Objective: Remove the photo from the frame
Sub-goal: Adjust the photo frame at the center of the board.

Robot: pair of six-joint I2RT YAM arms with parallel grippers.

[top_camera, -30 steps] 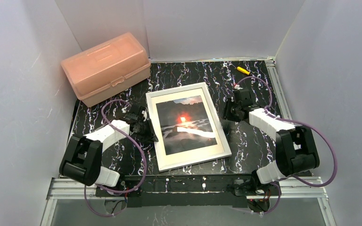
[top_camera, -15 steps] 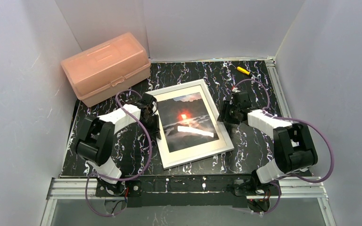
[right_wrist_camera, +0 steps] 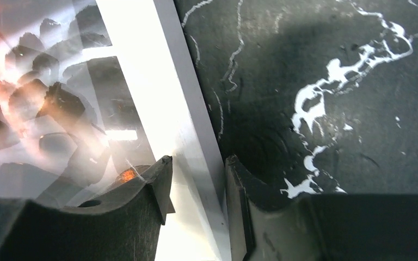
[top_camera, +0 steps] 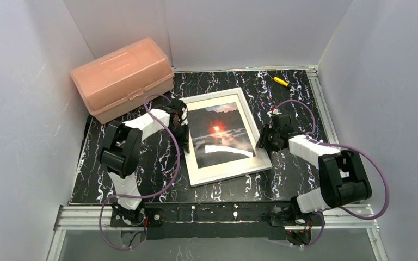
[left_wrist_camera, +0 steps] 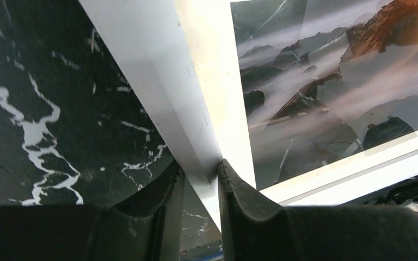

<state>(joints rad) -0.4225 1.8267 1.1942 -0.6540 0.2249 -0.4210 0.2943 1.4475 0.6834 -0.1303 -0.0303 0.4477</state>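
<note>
We saw the frame [top_camera: 228,173] lying face up on the black marbled table [top_camera: 141,163], the photo [top_camera: 220,133] inside it under glass. Our left gripper [left_wrist_camera: 198,168] pinched its left border narrowly. Our right gripper [right_wrist_camera: 196,163] straddled the right border, and we could not tell whether it gripped. A pink box [top_camera: 122,76] sat just beyond the frame's far-left corner, and a small yellow object [top_camera: 280,81] lay at the far right.

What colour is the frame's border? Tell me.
The frame's border is white; left wrist view shows it best.
</note>
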